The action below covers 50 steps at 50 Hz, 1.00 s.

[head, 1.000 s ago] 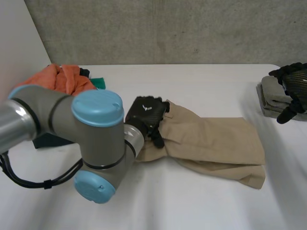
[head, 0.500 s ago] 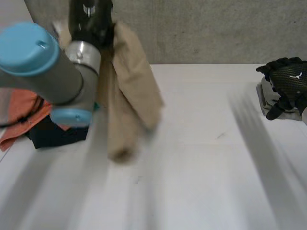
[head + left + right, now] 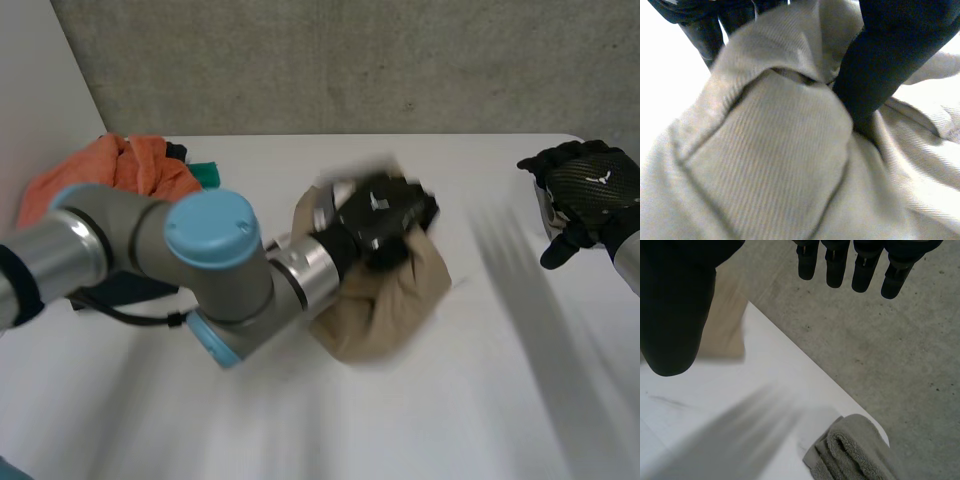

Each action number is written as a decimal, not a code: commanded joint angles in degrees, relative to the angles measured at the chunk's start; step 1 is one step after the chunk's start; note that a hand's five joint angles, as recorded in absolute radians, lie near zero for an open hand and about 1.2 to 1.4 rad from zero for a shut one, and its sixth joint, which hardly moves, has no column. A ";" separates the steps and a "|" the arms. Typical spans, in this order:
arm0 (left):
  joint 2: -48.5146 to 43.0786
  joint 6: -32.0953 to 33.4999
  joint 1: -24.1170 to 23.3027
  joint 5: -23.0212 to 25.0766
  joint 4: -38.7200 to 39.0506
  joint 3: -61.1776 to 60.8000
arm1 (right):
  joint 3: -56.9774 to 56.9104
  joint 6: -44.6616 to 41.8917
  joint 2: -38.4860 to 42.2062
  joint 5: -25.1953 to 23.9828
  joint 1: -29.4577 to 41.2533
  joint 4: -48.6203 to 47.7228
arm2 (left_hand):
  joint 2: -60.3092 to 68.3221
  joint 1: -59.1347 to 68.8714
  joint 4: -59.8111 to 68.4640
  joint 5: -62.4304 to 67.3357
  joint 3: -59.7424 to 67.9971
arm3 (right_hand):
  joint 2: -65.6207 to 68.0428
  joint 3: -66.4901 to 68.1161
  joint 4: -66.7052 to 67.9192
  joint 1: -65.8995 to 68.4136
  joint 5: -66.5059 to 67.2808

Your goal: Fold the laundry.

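Table (image 3: 450,420) was white, concrete wall (image 3: 400,60) stood behind, tan cloth (image 3: 380,320) hung bunched over mid-table, left hand (image 3: 385,215) gripped it, right hand (image 3: 590,185) hung spread, empty, near grey towel (image 3: 855,450) at right edge, orange pile (image 3: 120,165) sat back-left

Under left hand (image 3: 385,215), beige cloth (image 3: 385,310) part-hidden; grey towel (image 3: 855,450) cropped.

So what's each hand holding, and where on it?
Left hand grips the tan cloth by a bunched fold; right hand holds nothing.
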 commanded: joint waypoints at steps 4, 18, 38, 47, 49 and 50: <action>0.78 4.42 -1.72 0.49 -4.37 -0.67 | 0.47 -0.04 -0.08 -0.77 -2.14 0.05 | -29.13 -30.33 -29.37 -29.03 -29.58 | -2.15 -2.13 -2.33 -2.83 -2.86; 16.87 4.69 -1.02 -17.87 -5.25 -8.05 | -1.46 -10.03 -3.94 -11.56 -1.00 4.96 | -37.56 -38.76 -37.80 -37.46 -38.01 | -2.15 -2.13 -2.33 -2.83 -2.86; 35.86 4.52 11.20 -26.93 -3.58 -37.23 | -17.45 -15.59 12.65 -16.60 24.21 22.46 | -40.08 -41.29 -40.33 -39.99 -40.53 | -1.23 -1.21 -1.41 -1.91 -1.93; 38.76 4.34 15.42 -26.84 -2.88 -42.15 | -27.21 -27.35 28.38 -4.57 34.42 22.72 | -40.25 -41.46 -40.50 -40.15 -40.70 | 2.46 2.48 2.28 1.78 1.75; 39.03 4.25 15.95 -26.76 -2.70 -42.77 | -28.53 -29.12 30.32 -2.98 35.47 22.72 | -40.25 -41.46 -40.50 -40.15 -40.70 | 5.15 5.17 4.97 4.47 4.44; 39.03 4.25 16.03 -26.76 -2.61 -42.95 | -29.76 -30.43 31.72 -1.40 36.69 22.55 | -40.25 -41.46 -40.50 -40.15 -40.70 | 12.82 12.85 12.64 12.15 12.12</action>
